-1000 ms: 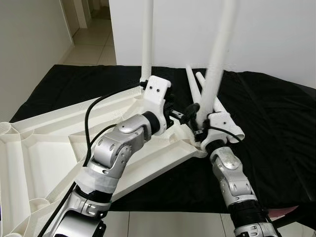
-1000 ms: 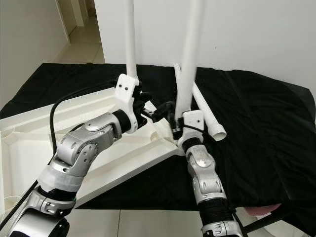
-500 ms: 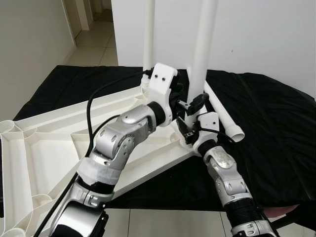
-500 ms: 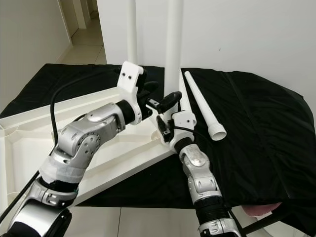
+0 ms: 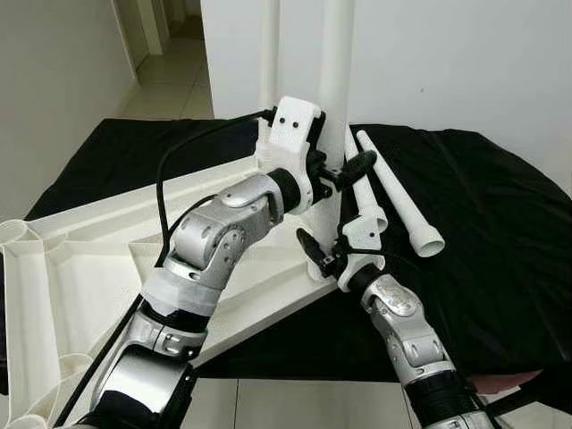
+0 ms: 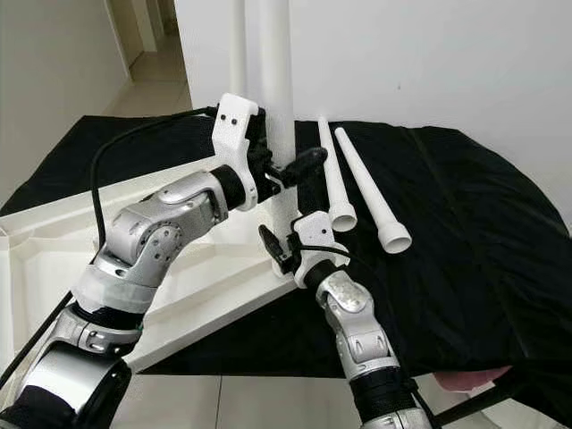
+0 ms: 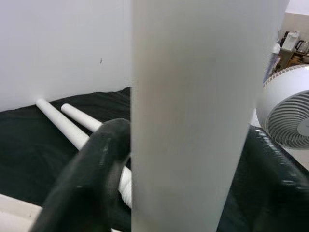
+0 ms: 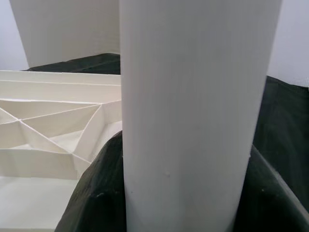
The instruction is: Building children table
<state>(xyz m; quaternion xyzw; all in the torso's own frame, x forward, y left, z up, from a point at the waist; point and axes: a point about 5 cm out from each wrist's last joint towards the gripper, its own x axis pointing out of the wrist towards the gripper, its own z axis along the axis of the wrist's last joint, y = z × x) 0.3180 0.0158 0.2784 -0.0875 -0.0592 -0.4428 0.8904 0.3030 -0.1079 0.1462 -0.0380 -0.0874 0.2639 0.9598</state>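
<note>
Left gripper and right gripper clamped on upright leg, tabletop corner edge, 2 loose legs beside.

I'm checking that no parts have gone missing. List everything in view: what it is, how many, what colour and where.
Tabletop: one, white, upside down on the cloth, ribbed underside up.
Upright legs: two, white; near one at the tabletop's corner, far one behind it.
Loose legs: two, white, lying side by side on the cloth.
Cloth: one, black, under everything.
Fan: one, white, in the left wrist view.
Left gripper: black fingers around the near upright leg.
Right gripper: around the same leg, lower down.
</note>
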